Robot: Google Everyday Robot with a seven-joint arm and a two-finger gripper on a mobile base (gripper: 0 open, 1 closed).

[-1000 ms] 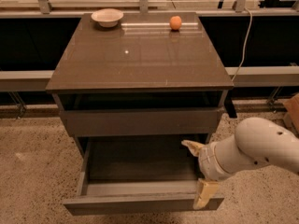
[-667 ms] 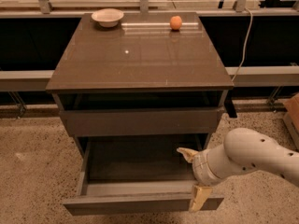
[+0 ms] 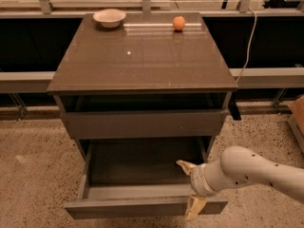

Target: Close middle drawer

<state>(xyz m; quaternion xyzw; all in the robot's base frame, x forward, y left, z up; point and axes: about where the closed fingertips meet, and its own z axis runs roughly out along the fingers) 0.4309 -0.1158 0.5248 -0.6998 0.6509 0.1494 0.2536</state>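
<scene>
The middle drawer (image 3: 128, 207) is the low, wide grey-brown one, pulled far out, with a slim flat front panel and a bare tray (image 3: 142, 163). My gripper (image 3: 190, 186) is at the right end of that front panel. One tan finger (image 3: 185, 165) is inside the tray. The other hangs over the outer face of the panel, so the fingers are apart and straddle it. My white arm (image 3: 251, 172) comes in from the right.
Above it, a drawer with a taller front panel (image 3: 142, 124) stands slightly open under the glossy brown cabinet top (image 3: 142, 56). A white bowl (image 3: 109, 17) and an orange fruit (image 3: 179, 23) sit at the top's back edge. A cable (image 3: 247, 37) hangs at the right. The floor is speckled.
My gripper and arm have moved left and lower along the drawer's right end. The drawer looks as far out as before.
</scene>
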